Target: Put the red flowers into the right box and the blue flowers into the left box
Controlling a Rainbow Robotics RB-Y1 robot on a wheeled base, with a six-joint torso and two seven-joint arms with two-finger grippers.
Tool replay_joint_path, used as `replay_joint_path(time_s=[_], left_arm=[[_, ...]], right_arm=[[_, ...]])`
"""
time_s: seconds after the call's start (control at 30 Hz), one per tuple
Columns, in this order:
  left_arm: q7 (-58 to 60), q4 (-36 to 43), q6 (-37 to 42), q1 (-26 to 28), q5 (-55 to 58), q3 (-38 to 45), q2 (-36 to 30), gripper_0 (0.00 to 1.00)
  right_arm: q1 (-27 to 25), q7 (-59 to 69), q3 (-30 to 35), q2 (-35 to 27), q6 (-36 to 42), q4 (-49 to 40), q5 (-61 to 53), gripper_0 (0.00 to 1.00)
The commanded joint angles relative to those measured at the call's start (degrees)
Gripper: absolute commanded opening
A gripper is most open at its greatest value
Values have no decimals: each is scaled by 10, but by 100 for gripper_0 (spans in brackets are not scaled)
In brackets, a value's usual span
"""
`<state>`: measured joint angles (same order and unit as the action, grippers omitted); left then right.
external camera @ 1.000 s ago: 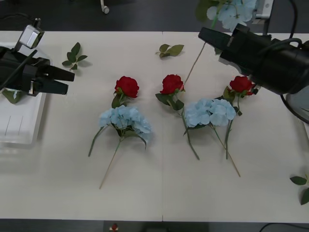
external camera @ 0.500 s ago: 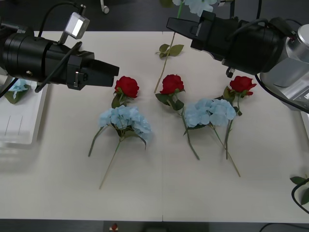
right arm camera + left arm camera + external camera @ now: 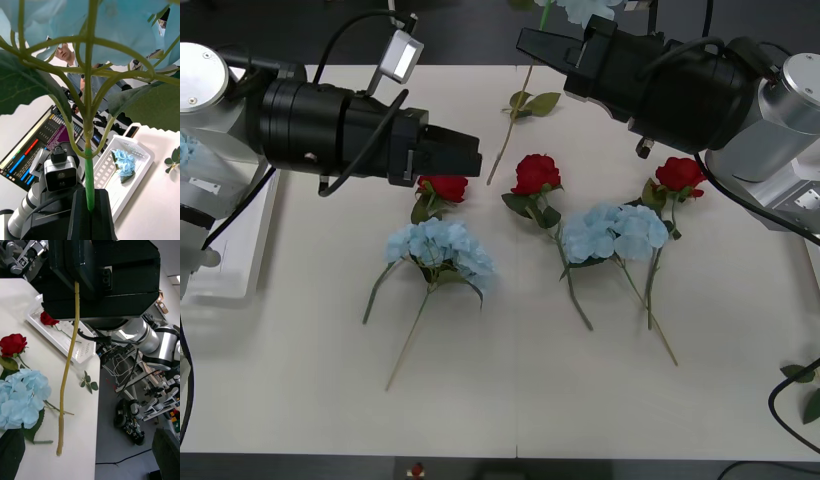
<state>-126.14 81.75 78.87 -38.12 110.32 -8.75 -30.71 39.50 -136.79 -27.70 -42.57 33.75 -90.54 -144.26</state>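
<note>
My right gripper [image 3: 527, 46] hangs over the table's far middle, shut on the stem of a blue flower [image 3: 112, 26] whose long stem [image 3: 510, 125] dangles down. The left gripper [image 3: 472, 155] is open, reaching to mid-table high above a red flower [image 3: 446, 187]. Two more red flowers [image 3: 537, 172] [image 3: 679, 175] and two blue flowers [image 3: 438, 248] [image 3: 616, 232] lie on the table. The left box [image 3: 139, 150], a slotted white tray, holds one blue flower [image 3: 123, 162]. The right box [image 3: 80, 351] holds a red flower [image 3: 48, 318].
Loose green leaf sprigs lie at the far middle [image 3: 532, 102] and at the right edge [image 3: 805, 385]. The near edge of the table is bare. A person and a monitor are in the room behind, away from the flowers.
The left arm has swung from the left box toward the middle, over the left red flower. The right arm has moved left with the blue flower held high.
</note>
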Motion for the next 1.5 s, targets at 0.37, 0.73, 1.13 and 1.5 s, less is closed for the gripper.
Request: replay_joint_path(time_s=[0.37,0.73,1.13,1.5], left_arm=[[20,46,-121,-9,3,-90,21,87],[25,46,-131,-12,-16,-89,38,0],[24,47,-131,-11,-13,-82,35,0],[20,46,-131,-7,2,-80,32,0]], right_arm=[[20,9,5,2,0,-12,-1,0],[20,9,5,3,-3,-12,-1,0],[20,10,5,-4,-1,-12,-1,0],[29,3,5,-65,8,-12,28,77]])
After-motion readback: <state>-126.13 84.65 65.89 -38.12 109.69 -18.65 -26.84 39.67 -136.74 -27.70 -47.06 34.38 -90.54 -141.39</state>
